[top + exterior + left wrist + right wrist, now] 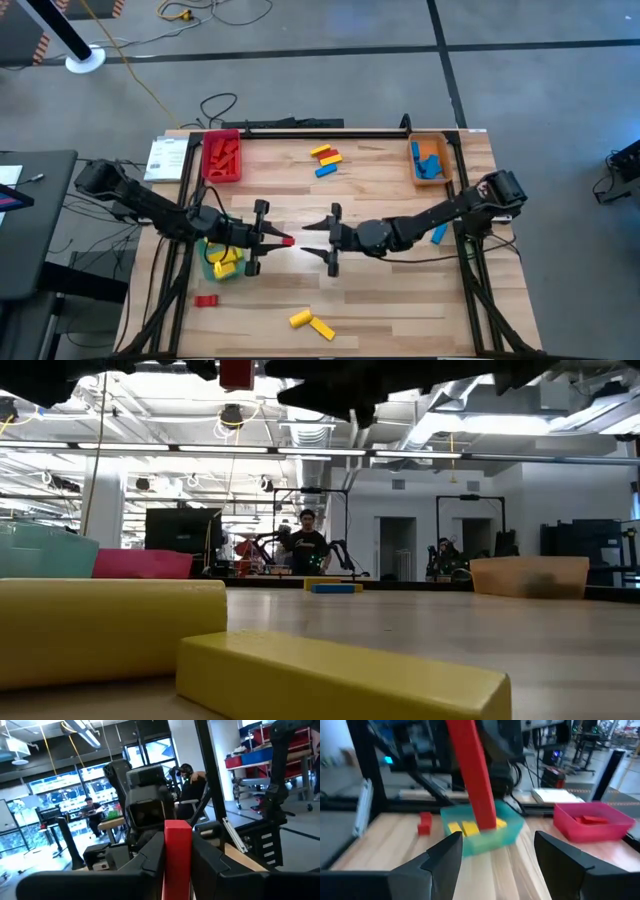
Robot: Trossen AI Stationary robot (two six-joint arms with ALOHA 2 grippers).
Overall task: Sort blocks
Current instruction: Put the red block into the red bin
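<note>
Red block [287, 241] sits pinched tight in the left end effector [280, 240], up above the middle of the desk [380, 190]. Facing it, close by, the right end effector [306, 240] is spread wide, holding nothing. Farther back lies the red tray [221, 157].

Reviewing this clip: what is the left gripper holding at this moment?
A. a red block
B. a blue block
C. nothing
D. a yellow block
A. The left gripper is shut on a red block, held out over mid-table toward the open right gripper; the left wrist view shows the same red bar clamped between its dark fingers.
</note>
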